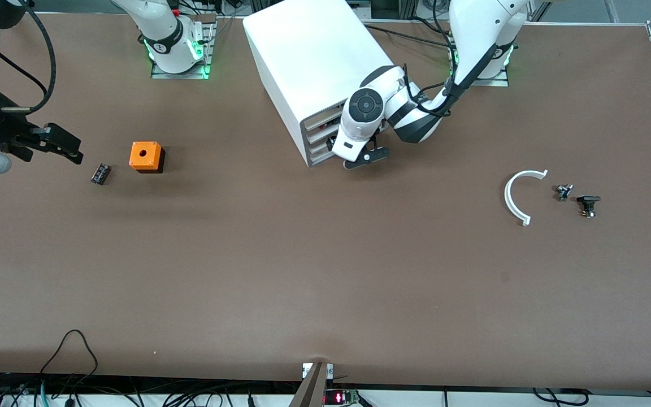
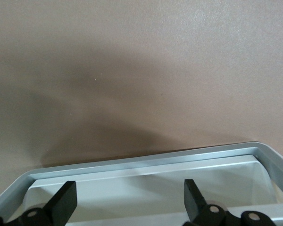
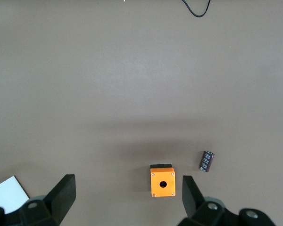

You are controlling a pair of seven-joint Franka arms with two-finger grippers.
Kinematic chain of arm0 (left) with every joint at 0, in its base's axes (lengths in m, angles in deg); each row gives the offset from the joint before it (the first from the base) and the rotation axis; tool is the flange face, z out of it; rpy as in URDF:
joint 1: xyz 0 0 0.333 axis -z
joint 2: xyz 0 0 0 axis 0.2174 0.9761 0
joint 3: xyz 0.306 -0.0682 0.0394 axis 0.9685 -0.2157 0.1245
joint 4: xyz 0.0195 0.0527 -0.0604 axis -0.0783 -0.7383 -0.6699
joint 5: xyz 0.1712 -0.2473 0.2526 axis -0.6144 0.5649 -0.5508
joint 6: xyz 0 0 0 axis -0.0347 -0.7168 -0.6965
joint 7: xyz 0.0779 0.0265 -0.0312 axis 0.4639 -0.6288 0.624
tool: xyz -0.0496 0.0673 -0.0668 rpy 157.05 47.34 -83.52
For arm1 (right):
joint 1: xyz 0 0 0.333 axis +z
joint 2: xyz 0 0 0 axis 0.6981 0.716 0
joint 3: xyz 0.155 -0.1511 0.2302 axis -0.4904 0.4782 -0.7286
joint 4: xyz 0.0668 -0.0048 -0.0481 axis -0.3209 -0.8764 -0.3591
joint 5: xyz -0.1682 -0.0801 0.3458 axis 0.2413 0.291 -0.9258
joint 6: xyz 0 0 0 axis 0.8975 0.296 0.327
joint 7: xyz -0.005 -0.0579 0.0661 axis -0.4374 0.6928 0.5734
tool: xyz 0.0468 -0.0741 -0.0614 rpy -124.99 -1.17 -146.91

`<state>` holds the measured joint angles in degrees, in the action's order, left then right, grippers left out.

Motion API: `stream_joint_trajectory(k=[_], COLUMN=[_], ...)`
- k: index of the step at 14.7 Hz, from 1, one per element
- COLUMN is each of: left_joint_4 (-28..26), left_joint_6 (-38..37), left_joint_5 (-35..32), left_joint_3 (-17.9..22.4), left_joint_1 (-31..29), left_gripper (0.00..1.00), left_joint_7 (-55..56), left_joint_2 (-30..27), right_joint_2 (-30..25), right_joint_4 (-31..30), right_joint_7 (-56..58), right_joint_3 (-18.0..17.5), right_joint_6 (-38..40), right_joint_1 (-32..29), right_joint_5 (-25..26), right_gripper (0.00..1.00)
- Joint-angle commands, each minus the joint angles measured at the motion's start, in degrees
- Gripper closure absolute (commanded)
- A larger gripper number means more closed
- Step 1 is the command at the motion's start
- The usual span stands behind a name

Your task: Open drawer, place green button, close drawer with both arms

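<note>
The white cabinet (image 1: 314, 62) stands near the robots' bases. My left gripper (image 1: 362, 160) is open at the low part of its drawer front. In the left wrist view the gripper (image 2: 129, 202) has its fingers spread over the grey-rimmed white drawer (image 2: 146, 162), gripping nothing. A capacitor (image 1: 100, 173) lies on its side as a tiny dark cylinder beside the orange box (image 1: 146, 156). My right gripper (image 1: 71, 148) is open and empty well above the table beside the capacitor. The right wrist view shows this gripper (image 3: 127, 197), the capacitor (image 3: 206, 161) and the box (image 3: 162, 181).
A white curved piece (image 1: 516, 198), a small grey part (image 1: 563, 192) and a small black part (image 1: 588, 203) lie toward the left arm's end of the table. Cables hang along the table edge nearest the front camera.
</note>
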<state>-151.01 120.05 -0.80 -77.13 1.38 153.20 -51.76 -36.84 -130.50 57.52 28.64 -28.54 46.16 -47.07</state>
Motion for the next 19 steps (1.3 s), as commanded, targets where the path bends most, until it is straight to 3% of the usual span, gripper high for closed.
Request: stream_joint_trajectory(k=[1, 6, 8, 11, 15, 16, 19], left_joint_4=[1.23, 15.19, 18.98, 23.38, 24.27, 24.27, 23.66], left_joint_6=[-2.17, -23.16, -28.97, -34.43, -36.55, -36.55, -36.29], left_joint_5=[0.73, 0.20, -3.29, -5.25, -5.16, -5.07, -2.45], left_joint_3=[-0.49, 0.04, -0.31, -0.23, 0.21, 1.43, 13.53], left_joint_1=[-2.58, -7.86, -10.76, -15.33, -20.78, -21.31, -18.78], left_gripper=[0.00, 0.00, 0.00, 0.00, 0.00, 0.00, 0.00], left_joint_7=[-0.96, -12.45, -18.68, -31.07, -45.22, -49.35, -65.41], left_joint_2=[-2.26, -2.79, -3.75, -6.29, -11.91, -13.32, -19.56], right_joint_2=[1.07, 1.43, 1.43, 1.51, 1.87, 1.95, 2.22], right_joint_4=[2.29, 2.29, 2.29, 2.29, 2.29, 2.29, 2.29], right_joint_7=[0.94, 0.94, 0.85, 0.85, 0.76, 0.67, 0.59], right_joint_3=[0.08, 0.08, 0.08, 0.08, 0.08, 0.08, 0.08], right_joint_6=[1.45, 1.19, 1.19, 1.10, 1.10, 1.10, 1.10], right_joint_1=[0.05, 0.05, 0.05, 0.05, -0.04, -0.04, 0.05], right_joint_5=[-0.82, -0.82, -0.82, -0.82, -0.82, -0.82, -0.82], right_gripper=[0.00, 0.00, 0.00, 0.00, 0.00, 0.00, 0.00])
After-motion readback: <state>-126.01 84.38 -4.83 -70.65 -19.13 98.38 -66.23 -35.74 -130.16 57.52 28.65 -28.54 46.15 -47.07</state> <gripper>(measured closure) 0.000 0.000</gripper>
